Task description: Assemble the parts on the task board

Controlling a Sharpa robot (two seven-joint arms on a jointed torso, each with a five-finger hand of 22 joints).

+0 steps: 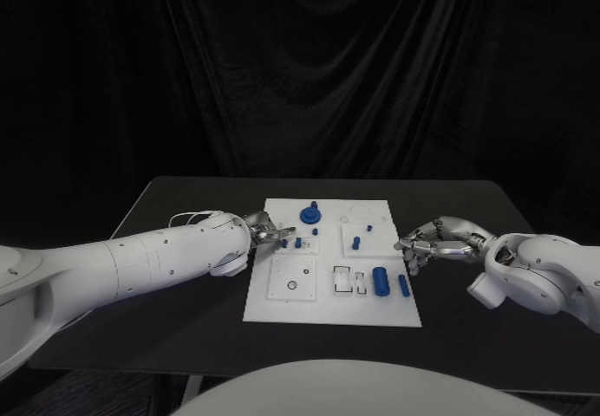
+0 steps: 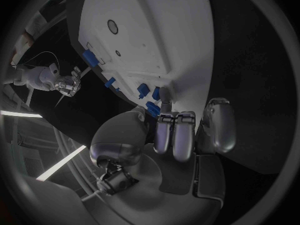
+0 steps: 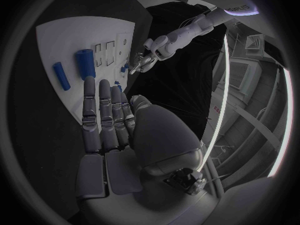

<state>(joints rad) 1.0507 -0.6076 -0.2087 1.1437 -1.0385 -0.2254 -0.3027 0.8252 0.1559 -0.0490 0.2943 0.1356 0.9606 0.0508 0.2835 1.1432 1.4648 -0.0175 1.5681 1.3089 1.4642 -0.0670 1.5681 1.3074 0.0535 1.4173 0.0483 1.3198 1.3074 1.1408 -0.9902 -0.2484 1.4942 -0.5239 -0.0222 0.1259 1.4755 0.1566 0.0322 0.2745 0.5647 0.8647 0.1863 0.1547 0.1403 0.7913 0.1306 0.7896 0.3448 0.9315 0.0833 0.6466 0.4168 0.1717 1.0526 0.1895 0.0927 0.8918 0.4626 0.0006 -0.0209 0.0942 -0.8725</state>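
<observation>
Both hands hover empty, fingers apart: left hand (image 1: 265, 230) and right hand (image 1: 425, 245) at opposite edges of the task board (image 1: 328, 308). The loose blue cylinder (image 1: 380, 281) could roll if nudged.

The task board (image 1: 333, 303) lies in the middle of the frame on the table (image 1: 150, 295), long edge running away from me. My left hand (image 1: 265, 230) sits at the board's left edge, upper half; my right hand (image 1: 425, 246) sits at its right edge, about level. On the board, a tall part (image 1: 311, 212) stands upper centre, small parts (image 1: 358, 242) just below it, and two cylinders (image 1: 380, 281) lie lower right, side by side, the outer cylinder (image 1: 404, 285) nearest the right edge.
</observation>
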